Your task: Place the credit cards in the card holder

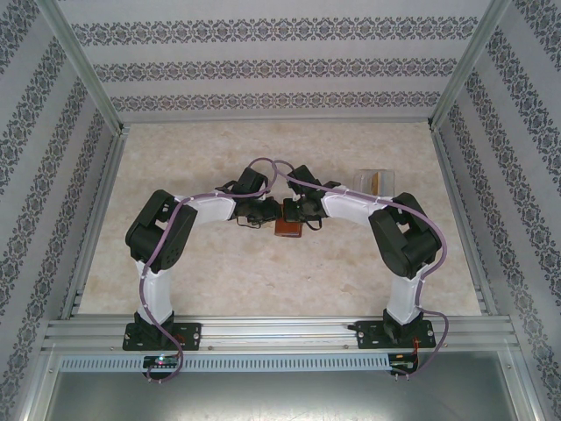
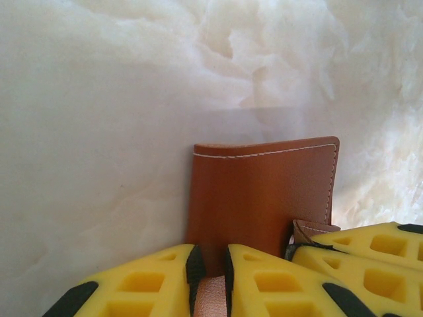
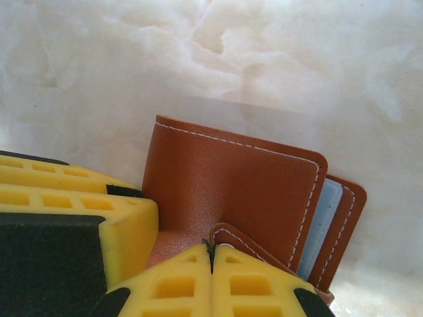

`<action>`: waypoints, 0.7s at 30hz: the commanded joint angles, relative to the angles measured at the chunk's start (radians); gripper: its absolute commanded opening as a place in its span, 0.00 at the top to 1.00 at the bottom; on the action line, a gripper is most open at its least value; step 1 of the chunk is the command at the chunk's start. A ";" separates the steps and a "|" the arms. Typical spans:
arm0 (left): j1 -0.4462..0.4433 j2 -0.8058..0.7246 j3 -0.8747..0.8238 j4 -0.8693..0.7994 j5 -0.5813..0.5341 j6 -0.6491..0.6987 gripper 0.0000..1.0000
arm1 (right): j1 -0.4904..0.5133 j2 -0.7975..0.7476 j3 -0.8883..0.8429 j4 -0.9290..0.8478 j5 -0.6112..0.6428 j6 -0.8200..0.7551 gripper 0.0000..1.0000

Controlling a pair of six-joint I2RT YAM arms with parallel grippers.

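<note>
The reddish-brown card holder lies folded at mid-table between both grippers. My left gripper is partly open over one leather flap of the card holder, and a strip of leather shows between its fingers. My right gripper is shut on the stitched closing strap of the card holder. A blue-grey credit card sits edge-on between two leather layers at the right side. The right gripper's yellow fingers appear in the left wrist view, beside the flap.
A clear plastic box stands on the marbled table behind the right arm, with something yellow-orange inside. Metal frame rails and patterned walls bound the table on three sides. The two arms' forearms meet over the middle.
</note>
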 commanded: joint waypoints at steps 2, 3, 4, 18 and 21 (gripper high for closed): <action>-0.032 0.075 -0.022 -0.134 -0.008 -0.003 0.78 | 0.015 0.069 -0.047 -0.035 -0.057 -0.035 1.00; -0.032 0.076 -0.023 -0.136 -0.009 -0.003 0.78 | 0.014 0.069 -0.049 -0.037 -0.056 -0.044 1.00; -0.032 0.075 -0.022 -0.136 -0.013 -0.002 0.78 | 0.016 0.070 -0.049 -0.041 -0.055 -0.053 1.00; -0.026 0.047 -0.033 -0.097 0.001 -0.024 0.77 | 0.067 0.148 -0.119 -0.028 0.094 -0.006 1.00; -0.026 0.050 -0.025 -0.097 0.009 -0.023 0.77 | 0.069 0.145 -0.152 -0.005 0.093 0.028 1.00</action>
